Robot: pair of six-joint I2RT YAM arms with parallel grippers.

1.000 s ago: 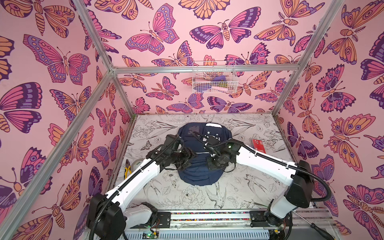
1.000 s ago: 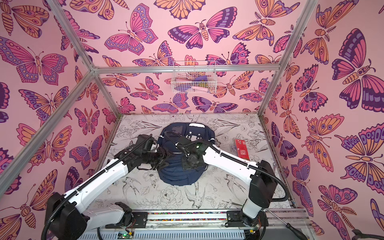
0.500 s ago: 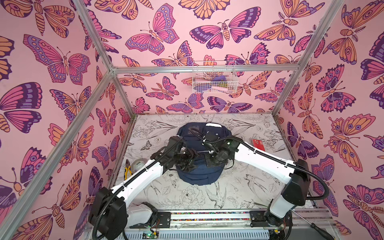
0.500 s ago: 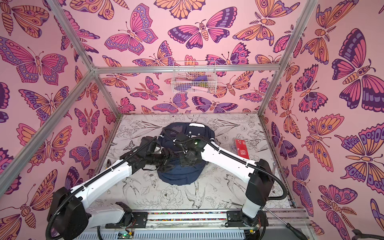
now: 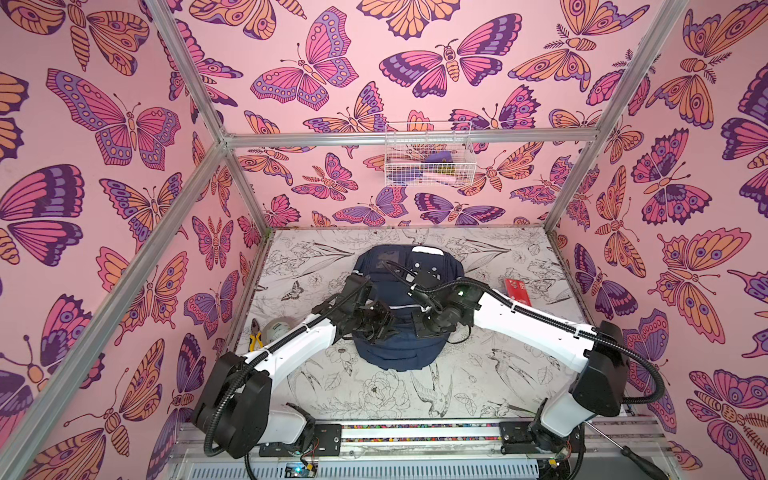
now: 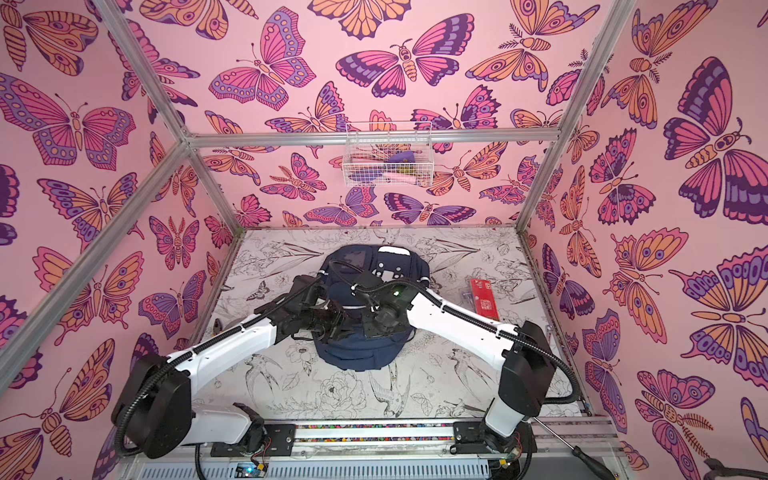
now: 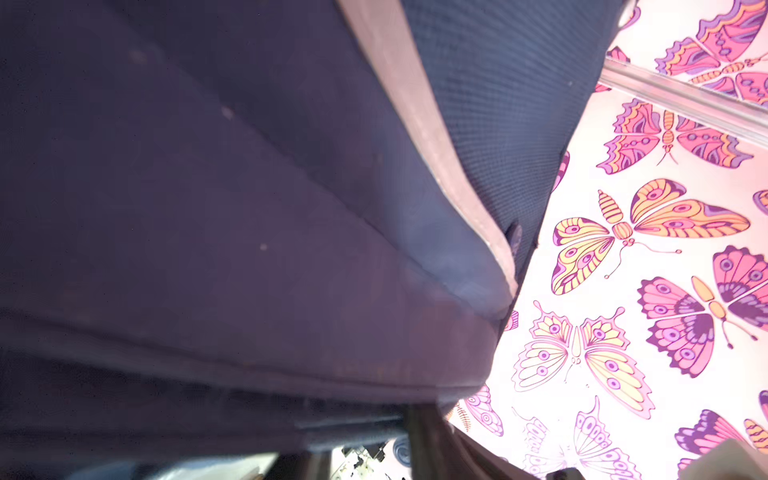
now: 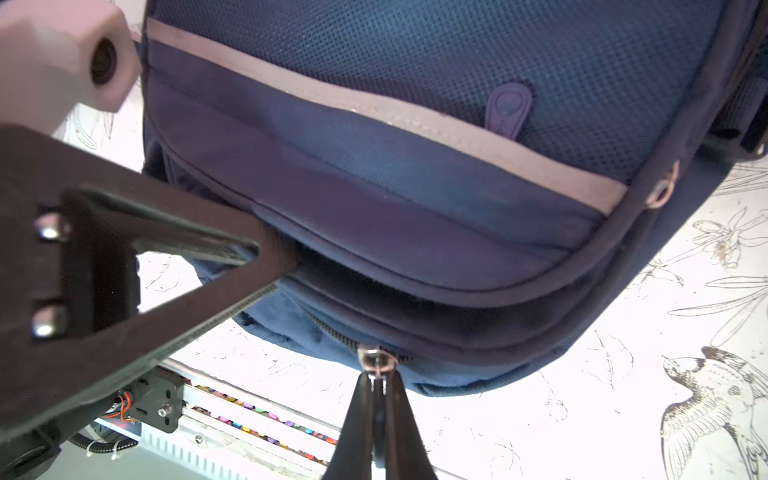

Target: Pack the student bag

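Observation:
The student bag (image 5: 400,351) (image 6: 356,354), a navy backpack with a pale stripe, lies at the middle of the table in both top views. My left gripper (image 5: 380,328) (image 6: 335,325) is over its near left part. One of its fingers (image 8: 266,253) is dug into the seam under the front pocket, and it is shut on a fold of bag fabric (image 7: 291,291) that fills the left wrist view. My right gripper (image 8: 376,376) (image 5: 428,328) is shut on the metal zipper pull (image 8: 375,360) at the bag's near edge.
A red box (image 5: 516,291) (image 6: 483,299) lies right of the bag. A tape roll (image 5: 277,328) and yellow-handled pliers (image 5: 255,338) lie at the table's left edge. A wire basket (image 5: 428,160) hangs on the back wall. A screwdriver (image 5: 636,455) rests at the front right.
My left gripper's jaws have closed onto the bag's fabric. My right gripper, still holding the zipper pull, has shifted slightly to the right.

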